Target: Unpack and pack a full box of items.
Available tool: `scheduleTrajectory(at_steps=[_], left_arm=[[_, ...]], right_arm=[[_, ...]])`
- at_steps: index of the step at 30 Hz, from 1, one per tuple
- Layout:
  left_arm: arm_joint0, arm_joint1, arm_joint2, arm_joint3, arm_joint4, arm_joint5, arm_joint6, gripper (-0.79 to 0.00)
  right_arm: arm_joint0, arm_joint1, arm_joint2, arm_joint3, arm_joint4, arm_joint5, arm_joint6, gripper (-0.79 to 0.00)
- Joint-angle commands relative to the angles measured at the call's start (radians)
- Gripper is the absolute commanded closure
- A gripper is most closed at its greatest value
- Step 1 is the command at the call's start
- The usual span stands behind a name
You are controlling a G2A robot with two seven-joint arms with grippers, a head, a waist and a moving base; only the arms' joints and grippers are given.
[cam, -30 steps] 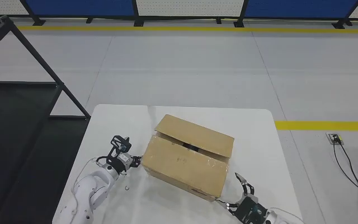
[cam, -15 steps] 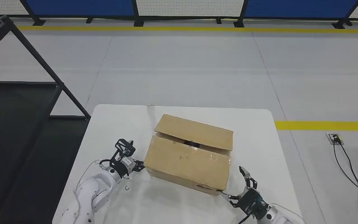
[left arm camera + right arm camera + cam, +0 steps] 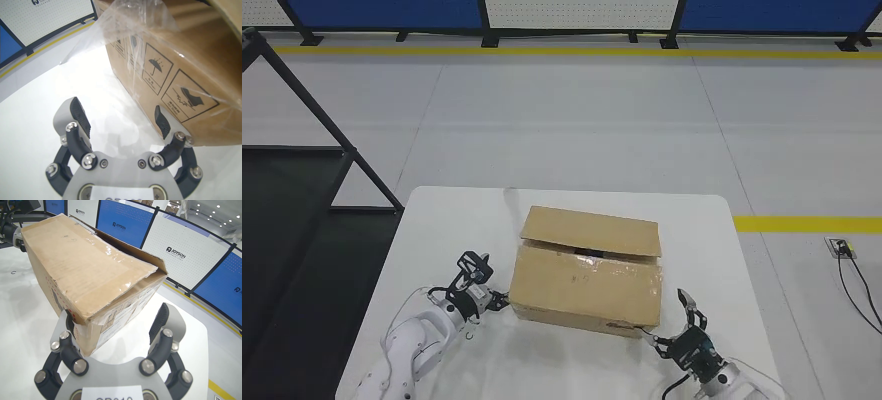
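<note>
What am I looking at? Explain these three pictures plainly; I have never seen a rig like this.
This is a two-armed robot; each arm ends in a two-fingered hand. One picture looks down from a camera above the arms. The other two come from cameras on the wrists, so each shows its own hand close up. On the white table stands one cardboard box, top flaps loosely shut, clear tape peeling off one end. The left hand is open at that end, one finger beside the cardboard. The right hand is open at the opposite corner, which sits between its fingers. Neither hand grips anything.
</note>
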Motion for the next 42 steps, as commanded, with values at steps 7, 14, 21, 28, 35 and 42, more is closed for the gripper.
scheduleTrajectory(at_steps=[7,14,21,28,35,42], left_arm=[[-0.005,0.000,0.008,-0.001,-0.002,-0.002,-0.003,-0.785],[-0.010,-0.001,0.014,-0.002,-0.006,-0.002,-0.009,-0.785],[-0.018,-0.001,0.002,0.005,-0.018,0.036,-0.015,-0.785],[-0.066,-0.006,-0.022,0.059,0.045,0.241,0.017,-0.785],[-0.157,-0.023,0.077,0.208,0.329,0.478,0.176,-0.785],[-0.264,-0.049,0.166,0.367,0.478,0.611,0.302,-0.785]], right_arm=[[0.007,0.002,0.005,0.001,0.012,0.030,0.013,-0.785],[0.029,0.000,-0.002,0.018,0.020,0.068,0.054,-0.785],[0.041,-0.002,-0.008,0.020,0.029,0.102,0.074,-0.785],[-0.031,0.009,0.048,-0.025,0.026,0.083,-0.060,-0.785],[-0.134,0.020,0.109,-0.096,-0.007,0.101,-0.202,-0.785],[-0.211,0.023,0.135,-0.158,-0.017,0.143,-0.237,-0.785]])
